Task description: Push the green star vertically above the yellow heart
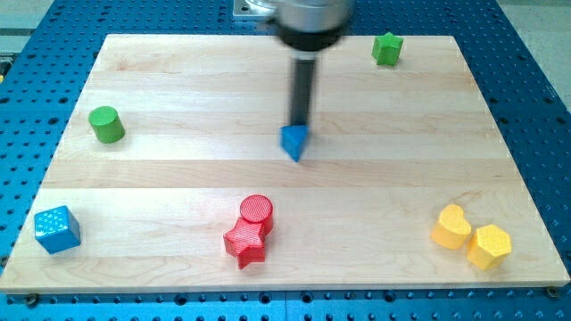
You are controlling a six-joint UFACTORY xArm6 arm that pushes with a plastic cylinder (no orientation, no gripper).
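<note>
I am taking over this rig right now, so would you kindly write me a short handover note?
My tip rests at the top edge of the blue triangle block, mid-board, touching no task block.
The green star sits near the board's top right edge.
The yellow heart lies bottom right, against the yellow hexagon.
Done: nothing evident.
Left: push the star toward the view's right until it is directly above the heart.

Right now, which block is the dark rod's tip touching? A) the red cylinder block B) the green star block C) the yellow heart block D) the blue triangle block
D: my tip rests right at the top edge of the blue triangle block, mid-board, far from the green star block at the view's top right.
</note>
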